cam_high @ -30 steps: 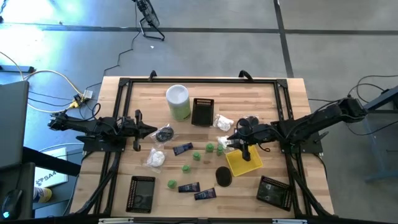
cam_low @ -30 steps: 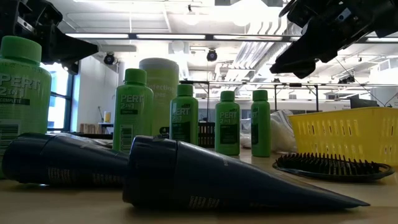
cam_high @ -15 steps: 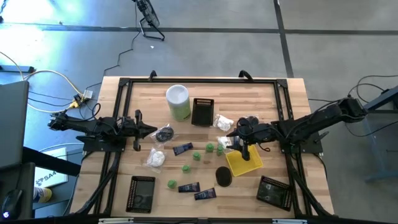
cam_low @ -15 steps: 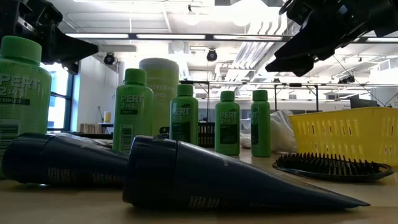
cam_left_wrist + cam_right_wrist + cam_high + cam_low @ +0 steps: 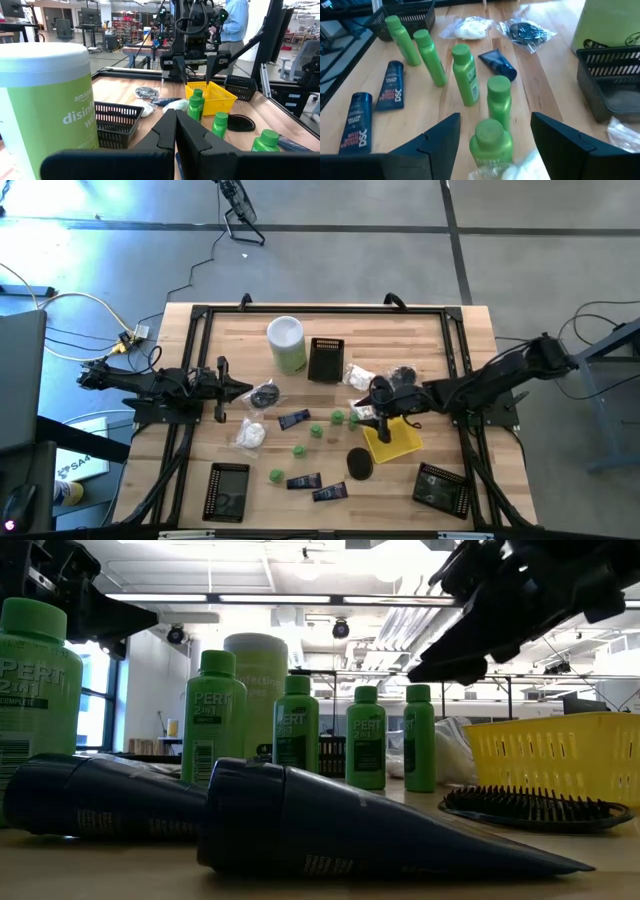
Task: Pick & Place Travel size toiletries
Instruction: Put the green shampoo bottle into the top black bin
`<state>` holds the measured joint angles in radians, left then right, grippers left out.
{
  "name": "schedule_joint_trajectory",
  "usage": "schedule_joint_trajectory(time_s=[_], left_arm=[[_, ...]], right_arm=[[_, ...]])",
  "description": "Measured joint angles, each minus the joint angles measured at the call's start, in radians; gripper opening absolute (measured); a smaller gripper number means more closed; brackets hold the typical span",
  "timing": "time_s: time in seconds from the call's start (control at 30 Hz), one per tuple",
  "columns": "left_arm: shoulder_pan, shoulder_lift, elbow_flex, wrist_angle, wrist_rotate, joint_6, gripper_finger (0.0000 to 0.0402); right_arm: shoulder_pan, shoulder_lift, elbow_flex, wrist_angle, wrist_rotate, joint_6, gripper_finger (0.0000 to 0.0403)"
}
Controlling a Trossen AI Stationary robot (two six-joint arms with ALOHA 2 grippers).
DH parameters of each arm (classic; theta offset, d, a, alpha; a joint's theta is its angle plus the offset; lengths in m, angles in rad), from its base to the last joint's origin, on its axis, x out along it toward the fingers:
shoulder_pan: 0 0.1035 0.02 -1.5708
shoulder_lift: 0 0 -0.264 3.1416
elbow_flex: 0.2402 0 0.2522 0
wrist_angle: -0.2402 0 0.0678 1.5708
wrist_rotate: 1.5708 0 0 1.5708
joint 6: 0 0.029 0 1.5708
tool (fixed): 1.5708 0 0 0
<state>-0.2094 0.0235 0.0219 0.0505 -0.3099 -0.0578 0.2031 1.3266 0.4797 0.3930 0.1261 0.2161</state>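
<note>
Since a second ago my right claw [image 5: 378,416] has slid toward the middle of the desk [image 5: 440,340], still partly over the yellow mesh basket [image 5: 397,442], and its fingers have spread wide. It now hangs over the nearest little green bottle [image 5: 492,142], empty, one finger on each side of the cap in the wrist view, not touching. That bottle stands upright, long axis vertical, a smooth plastic cylinder with a ribbed round cap; a soft white packet [image 5: 360,409] lies just beside it. Four more green bottles [image 5: 465,75] stand upright farther out. Beyond them the dark navy tubes [image 5: 389,92] lie flat on the wood, tapered and glossy; two lie side by side, a third [image 5: 498,65] angled apart. A dark oval brush [image 5: 360,463] rests just beside the basket. My left claw [image 5: 248,390] waits pressed together at the desk's left side.
</note>
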Motion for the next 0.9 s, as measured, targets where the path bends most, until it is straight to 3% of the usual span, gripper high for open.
schedule_joint_trajectory(time_s=[0.3,0.7,0.9], left_arm=[[0.0,0.0,0.0,0.0,0.001,0.0,0.0003],[0.0,0.0,0.0,-0.001,0.002,0.0,0.0003],[0.0,0.0,0.0,-0.004,0.005,0.0,0.0003]], right_arm=[[0.0,0.101,0.0,0.087,0.001,0.0,0.0236],[0.0,0.139,0.0,0.094,-0.005,0.026,0.0235],[0.0,0.139,0.0,0.09,-0.005,0.024,0.0212]])
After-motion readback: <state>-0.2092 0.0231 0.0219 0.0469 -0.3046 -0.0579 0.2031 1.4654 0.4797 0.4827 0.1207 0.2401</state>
